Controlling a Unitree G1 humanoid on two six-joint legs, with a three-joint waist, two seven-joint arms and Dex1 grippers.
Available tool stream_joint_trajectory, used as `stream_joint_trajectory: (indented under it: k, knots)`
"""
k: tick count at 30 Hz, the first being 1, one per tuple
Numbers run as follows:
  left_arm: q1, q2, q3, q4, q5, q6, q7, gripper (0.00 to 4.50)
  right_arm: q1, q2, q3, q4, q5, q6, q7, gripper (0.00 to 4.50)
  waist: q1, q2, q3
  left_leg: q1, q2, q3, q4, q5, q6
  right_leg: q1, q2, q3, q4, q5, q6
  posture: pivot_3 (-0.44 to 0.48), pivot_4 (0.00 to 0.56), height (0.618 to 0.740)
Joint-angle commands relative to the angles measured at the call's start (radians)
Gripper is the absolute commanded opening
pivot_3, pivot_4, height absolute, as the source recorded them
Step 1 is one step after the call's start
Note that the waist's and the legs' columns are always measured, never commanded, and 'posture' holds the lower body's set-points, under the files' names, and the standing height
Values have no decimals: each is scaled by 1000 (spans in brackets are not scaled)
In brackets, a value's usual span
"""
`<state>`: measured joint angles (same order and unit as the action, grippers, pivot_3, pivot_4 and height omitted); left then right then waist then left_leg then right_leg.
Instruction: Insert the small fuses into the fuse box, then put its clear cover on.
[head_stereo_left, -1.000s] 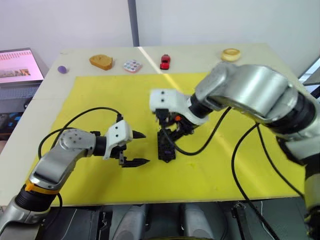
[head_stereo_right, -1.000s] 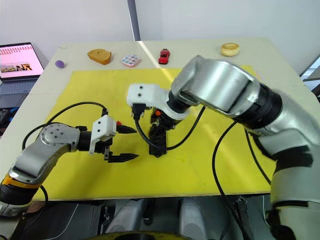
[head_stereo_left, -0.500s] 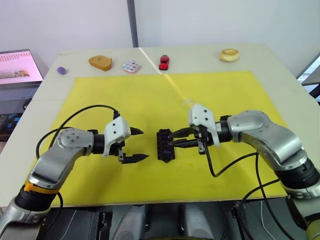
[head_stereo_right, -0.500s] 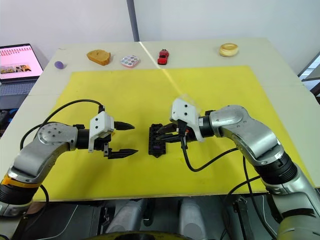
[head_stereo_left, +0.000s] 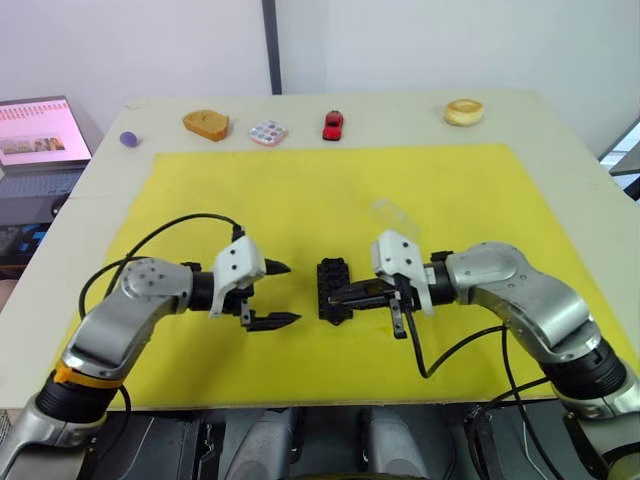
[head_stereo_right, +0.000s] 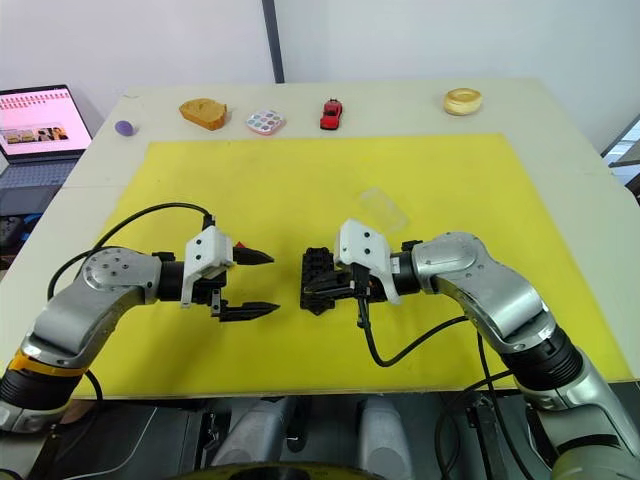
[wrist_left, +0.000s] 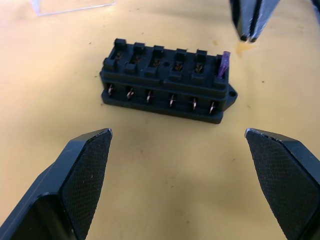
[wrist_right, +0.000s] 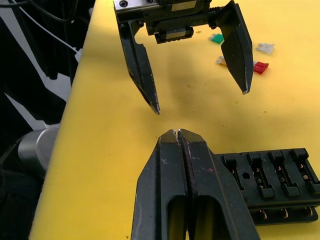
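No legible text, labels, brands or nos. are seen. Laptop screen (head_stereo_right: 38, 118) at approx 10 o'clock is lit pink w/ rows of content, too small to be read.

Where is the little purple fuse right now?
In the left wrist view, the purple fuse stands upright in the end slot of the black fuse box, which sits on the yellow mat between the two tools.
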<state>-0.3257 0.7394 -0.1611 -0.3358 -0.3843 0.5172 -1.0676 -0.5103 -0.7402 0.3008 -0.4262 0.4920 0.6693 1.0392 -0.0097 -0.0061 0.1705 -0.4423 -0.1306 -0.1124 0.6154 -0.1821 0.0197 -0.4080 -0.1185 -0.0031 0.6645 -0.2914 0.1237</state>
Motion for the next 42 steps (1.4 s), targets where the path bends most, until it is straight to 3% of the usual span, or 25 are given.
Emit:
stream_joint_trajectory:
  k: [1, 21, 36, 42]
  knots:
    - [-25, -8, -5, -3, 3, -17, -5, 4500, -3, 16, -1, 4, -18, -24, 8, 38, 0, 0, 0, 0, 0, 0, 0, 0, 0, 0, 0, 0, 0, 0, 0, 0, 150, 740]
    - [-29, -9, -14, -4, 7, -20, -10, 4500, 25, 34, 32, 56, -99, -62, 35, 38, -1, 0, 0, 0, 0, 0, 0, 0, 0, 0, 0, 0, 0, 0, 0, 0, 150, 740]
    - [-25, -10, -17, -11, 14, -21, -1, 4500, 16, 20, 144, 116, -270, -153, 66, 38, -1, 0, 0, 1, 0, 0, 0, 0, 0, 1, 0, 0, 0, 0, 0, 0, 150, 740]
    - [-24, -9, -13, -7, 17, -26, 3, 4500, -20, 30, 92, 116, -235, -138, 74, 38, 1, -1, 0, 2, 0, 0, 0, 0, 0, 2, 0, 0, 0, 0, 0, 0, 150, 740]
